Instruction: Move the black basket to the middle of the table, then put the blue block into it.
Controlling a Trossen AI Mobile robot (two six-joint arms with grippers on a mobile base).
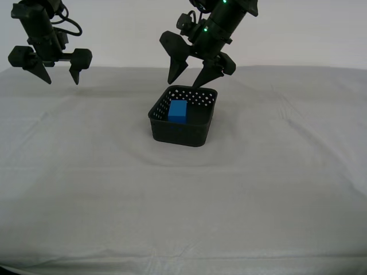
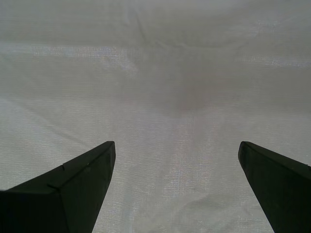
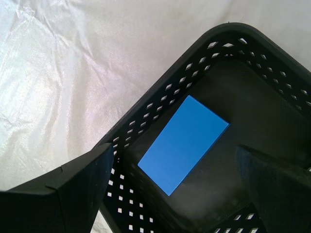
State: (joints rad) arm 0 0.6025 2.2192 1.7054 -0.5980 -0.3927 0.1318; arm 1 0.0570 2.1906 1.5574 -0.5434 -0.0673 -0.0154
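Note:
The black basket [image 1: 183, 117] stands near the middle of the table [image 1: 183, 206], which is covered in pale cloth. The blue block [image 1: 178, 111] lies flat inside it, towards the wall on the exterior view's left; it also shows in the first wrist view [image 3: 184, 143] on the floor of the basket [image 3: 272, 82]. My first gripper [image 1: 188, 76] hovers open and empty just above the basket's far rim. My second gripper [image 1: 59, 75] hangs open and empty above the table at the exterior view's far left; its wrist view shows only bare cloth [image 2: 160, 97].
The cloth is slightly wrinkled around the basket. A pale wall stands behind the table's far edge [image 1: 298, 67].

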